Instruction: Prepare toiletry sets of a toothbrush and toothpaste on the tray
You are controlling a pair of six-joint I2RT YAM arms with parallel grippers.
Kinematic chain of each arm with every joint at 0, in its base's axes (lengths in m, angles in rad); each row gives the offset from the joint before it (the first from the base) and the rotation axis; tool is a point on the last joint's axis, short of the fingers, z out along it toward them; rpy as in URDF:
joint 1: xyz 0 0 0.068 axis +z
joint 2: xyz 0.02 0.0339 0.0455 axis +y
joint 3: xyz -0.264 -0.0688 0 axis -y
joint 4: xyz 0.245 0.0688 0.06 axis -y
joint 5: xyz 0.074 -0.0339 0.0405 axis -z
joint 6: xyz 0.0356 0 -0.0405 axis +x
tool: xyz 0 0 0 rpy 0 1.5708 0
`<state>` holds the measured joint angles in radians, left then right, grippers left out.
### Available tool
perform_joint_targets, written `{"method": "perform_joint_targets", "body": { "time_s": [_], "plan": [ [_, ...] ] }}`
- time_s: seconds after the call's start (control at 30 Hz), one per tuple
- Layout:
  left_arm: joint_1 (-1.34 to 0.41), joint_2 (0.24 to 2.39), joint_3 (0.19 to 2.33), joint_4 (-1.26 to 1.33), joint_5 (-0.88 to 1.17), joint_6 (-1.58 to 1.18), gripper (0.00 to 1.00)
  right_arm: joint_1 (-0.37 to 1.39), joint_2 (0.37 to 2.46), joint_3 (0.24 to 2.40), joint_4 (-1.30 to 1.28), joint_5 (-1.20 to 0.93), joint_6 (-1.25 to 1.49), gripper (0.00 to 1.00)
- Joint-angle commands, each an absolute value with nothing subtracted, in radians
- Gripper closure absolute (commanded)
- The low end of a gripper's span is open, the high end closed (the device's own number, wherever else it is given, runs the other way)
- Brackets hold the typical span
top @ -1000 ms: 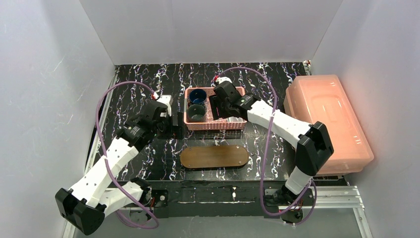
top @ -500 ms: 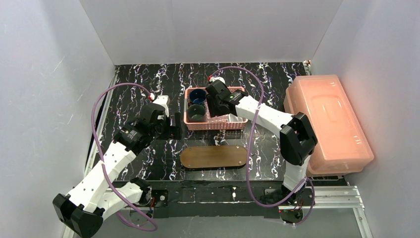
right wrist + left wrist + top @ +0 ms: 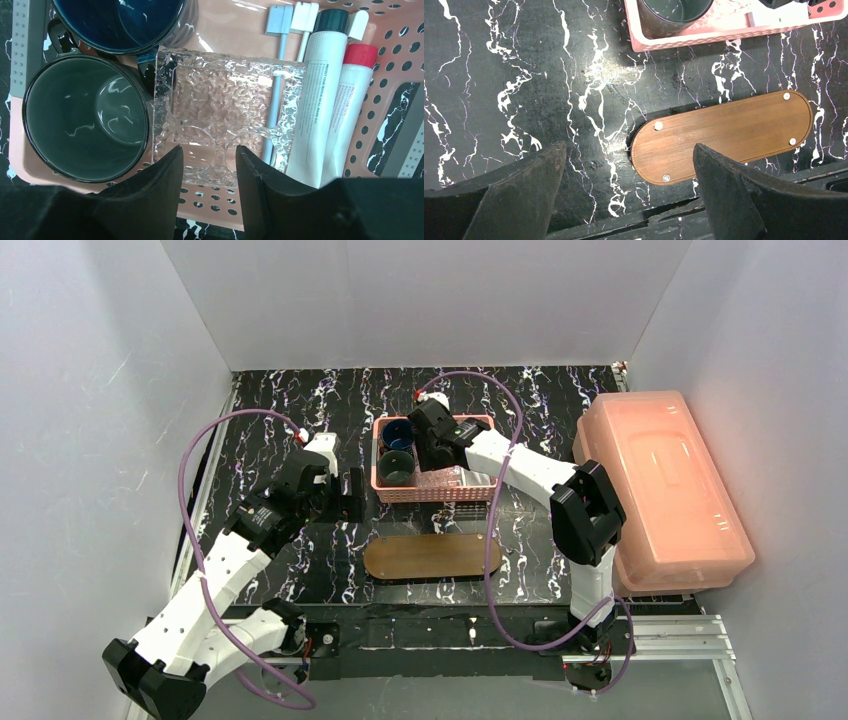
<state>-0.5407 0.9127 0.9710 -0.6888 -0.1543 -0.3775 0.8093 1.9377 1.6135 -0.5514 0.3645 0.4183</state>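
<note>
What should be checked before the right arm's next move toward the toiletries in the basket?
1. Tray bare, ready for sets: ok.
2. Two toothbrushes and two toothpaste tubes lie in the pink basket: ok.
3. Right gripper centred on a toothbrush or tube: not ok; it hangs over the clear textured dish, with the tubes off to one side.
4. Right fingers touching the dish: cannot tell; the jaws stand apart.
5. Toothbrush handle free of the dish: cannot tell.
6. Left gripper open, empty, clear of the basket: ok.
</note>
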Motion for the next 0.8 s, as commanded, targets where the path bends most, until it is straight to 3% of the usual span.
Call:
{"method": "perform_joint_targets", "body": {
  "time_s": [0.0,0.77],
  "plan": [
    [-0.545,0.897,0.960,-0.698,-0.174,-0.367,0.02,0.813,1.929,1.624,-0.526,0.401,0.442,0.50],
    [-0.545,0.896,0.960,-0.698,-0.172,-0.365,0.02,0.813,1.957,1.560,-0.497,0.414,0.508,0.61]
  ]
}}
